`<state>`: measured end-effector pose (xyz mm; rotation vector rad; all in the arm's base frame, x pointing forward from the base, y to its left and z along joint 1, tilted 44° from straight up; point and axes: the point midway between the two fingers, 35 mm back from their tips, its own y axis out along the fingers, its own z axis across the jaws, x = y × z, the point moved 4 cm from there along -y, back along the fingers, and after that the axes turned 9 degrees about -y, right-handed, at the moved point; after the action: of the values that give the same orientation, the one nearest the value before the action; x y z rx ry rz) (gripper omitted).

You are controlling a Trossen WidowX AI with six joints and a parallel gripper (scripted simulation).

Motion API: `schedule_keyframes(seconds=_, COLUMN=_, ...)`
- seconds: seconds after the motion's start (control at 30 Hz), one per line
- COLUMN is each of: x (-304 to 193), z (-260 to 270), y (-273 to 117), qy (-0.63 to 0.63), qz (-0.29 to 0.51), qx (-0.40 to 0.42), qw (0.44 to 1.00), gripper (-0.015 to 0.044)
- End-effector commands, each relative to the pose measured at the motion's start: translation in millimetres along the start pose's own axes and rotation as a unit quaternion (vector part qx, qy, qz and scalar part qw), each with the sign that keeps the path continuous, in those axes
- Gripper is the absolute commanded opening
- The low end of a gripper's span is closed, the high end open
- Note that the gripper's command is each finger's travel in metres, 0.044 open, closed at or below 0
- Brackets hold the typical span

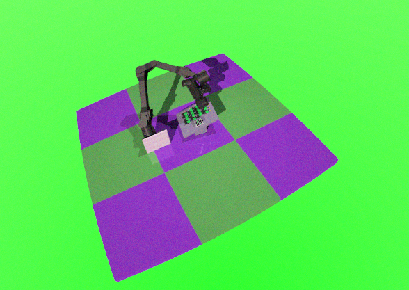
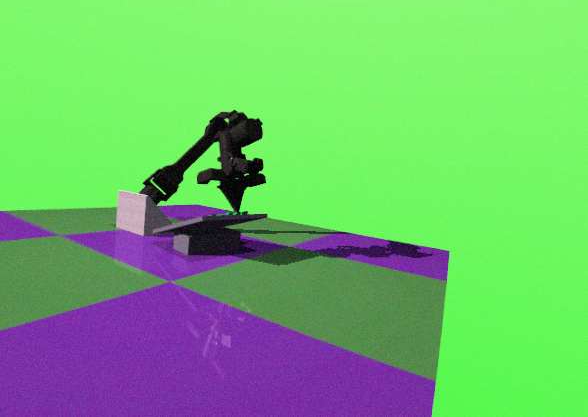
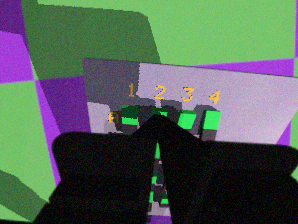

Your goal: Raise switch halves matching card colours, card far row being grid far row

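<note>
- Start nearest the arm, at the sloping panel (image 1: 184, 132) (image 2: 185, 223) (image 3: 200, 82), rising toward the far edge of the table (image 1: 222, 195) (image 2: 300, 330) (image 3: 15, 107).
- Find the card (image 1: 198, 122) at the panel's side facing the table's right edge; too small to read surely.
- Count the pincer (image 1: 202, 106) (image 2: 237, 210) (image 3: 157, 119) as closed, gripping nothing, tips pointing down.
- Judge switch A2 (image 3: 162, 113) as likely target: in the far row, right at the tips, long axis running near to far edge. Cannot tell contact from a slight gap.
- Probably needs a short downward press on the far, green half, without straying toward A1 (image 3: 130, 119) or A3 (image 3: 187, 120).
</note>
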<state>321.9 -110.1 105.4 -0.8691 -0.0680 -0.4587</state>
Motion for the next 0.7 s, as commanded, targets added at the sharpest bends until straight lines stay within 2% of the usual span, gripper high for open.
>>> schedule_keyframes(seconds=0.0, x=0.1, z=-0.4, y=0.7, qy=0.002, qz=-0.001, qx=0.000, qw=1.000, gripper=0.0000)
schedule_keyframes(seconds=0.67, x=0.2, z=-0.4, y=3.3, qy=0.002, qz=-0.001, qx=0.000, qw=1.000, gripper=0.0000)
